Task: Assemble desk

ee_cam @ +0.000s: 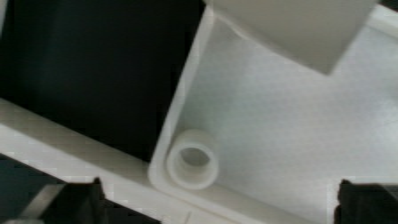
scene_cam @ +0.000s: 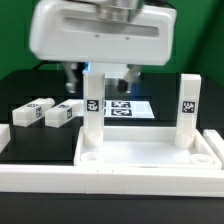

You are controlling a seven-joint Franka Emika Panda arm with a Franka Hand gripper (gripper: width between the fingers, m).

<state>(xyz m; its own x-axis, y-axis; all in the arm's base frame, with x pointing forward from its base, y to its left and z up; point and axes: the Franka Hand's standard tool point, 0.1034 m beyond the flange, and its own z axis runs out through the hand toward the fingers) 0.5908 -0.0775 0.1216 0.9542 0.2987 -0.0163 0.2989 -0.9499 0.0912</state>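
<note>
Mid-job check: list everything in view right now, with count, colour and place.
desk top: one, white, rimmed tray at front.
upright legs: two, white, tagged, standing at the top's far corners.
loose legs: two, white, lying at the exterior view's left.
marker board: one, white with black tags, behind the top.
border rail: one, white, along the front.
table: black.
claw: one, open, over the top.
</note>
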